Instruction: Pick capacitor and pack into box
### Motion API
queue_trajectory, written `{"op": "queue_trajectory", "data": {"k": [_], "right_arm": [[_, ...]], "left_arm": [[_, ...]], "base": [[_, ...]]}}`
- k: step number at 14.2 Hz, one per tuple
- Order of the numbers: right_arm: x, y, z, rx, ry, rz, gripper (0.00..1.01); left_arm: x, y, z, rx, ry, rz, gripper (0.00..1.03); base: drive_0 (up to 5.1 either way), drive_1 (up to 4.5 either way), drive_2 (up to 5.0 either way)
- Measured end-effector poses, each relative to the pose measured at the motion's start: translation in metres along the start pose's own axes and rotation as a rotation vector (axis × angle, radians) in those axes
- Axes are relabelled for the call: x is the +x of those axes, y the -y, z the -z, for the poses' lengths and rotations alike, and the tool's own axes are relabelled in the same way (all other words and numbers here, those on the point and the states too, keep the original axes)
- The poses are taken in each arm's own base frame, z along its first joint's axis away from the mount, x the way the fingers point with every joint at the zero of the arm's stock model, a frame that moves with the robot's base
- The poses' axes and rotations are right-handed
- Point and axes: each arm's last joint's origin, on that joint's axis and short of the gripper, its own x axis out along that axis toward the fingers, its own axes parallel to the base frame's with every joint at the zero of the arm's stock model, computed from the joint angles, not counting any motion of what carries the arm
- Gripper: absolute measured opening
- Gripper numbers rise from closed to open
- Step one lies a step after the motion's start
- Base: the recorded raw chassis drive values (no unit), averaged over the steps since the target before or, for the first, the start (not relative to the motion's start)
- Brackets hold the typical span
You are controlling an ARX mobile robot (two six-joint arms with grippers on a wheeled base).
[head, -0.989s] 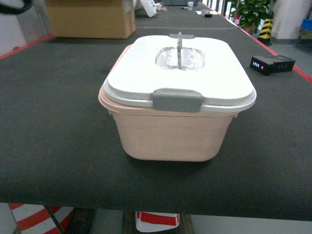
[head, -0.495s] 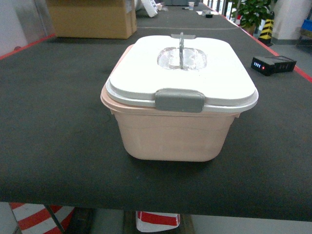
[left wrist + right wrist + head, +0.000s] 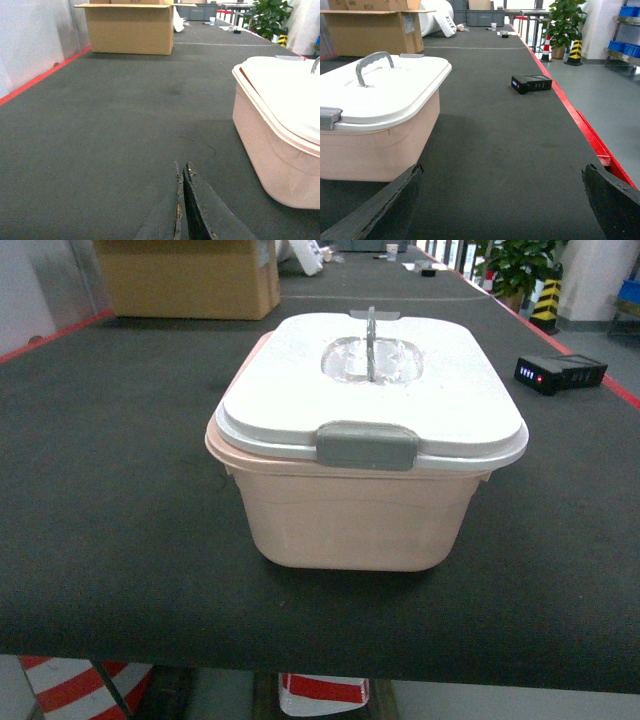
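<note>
Box lid on; no capacitor visible. Left gripper pinched together beside box, right gripper spread wide, both empty.

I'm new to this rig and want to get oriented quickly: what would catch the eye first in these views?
The pale pink box sits mid-table, its white lid on, grey handle upright. A black battery pack with lit indicators lies to its right near the red edge; a brown cardboard box stands far left.
</note>
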Motion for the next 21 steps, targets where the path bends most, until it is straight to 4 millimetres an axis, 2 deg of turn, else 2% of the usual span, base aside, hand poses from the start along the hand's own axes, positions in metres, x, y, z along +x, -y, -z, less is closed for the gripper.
{"op": "queue_trajectory", "data": {"k": [2,4,7,21], "right_arm": [[0.0,0.0,0.0,0.0,0.0,0.0,0.98],[0.0,0.0,0.0,0.0,0.0,0.0,0.98],[0.0,0.0,0.0,0.0,0.0,0.0,0.98],[0.0,0.0,0.0,0.0,0.0,0.0,0.98]], "left_arm": [[-0.008,0.0,0.005,0.0,0.032,0.0,0.02],[-0.013,0.0,0.013,0.0,-0.018,0.0,0.02],[-0.021,0.0,0.007,0.0,0.022,0.0,0.02],[-0.04,0.0,0.005,0.0,0.025,0.0,0.02]], "base": [[0.0,0.0,0.0],[0.0,0.0,0.0],[0.0,0.0,0.0],[0.0,0.0,0.0]]}}
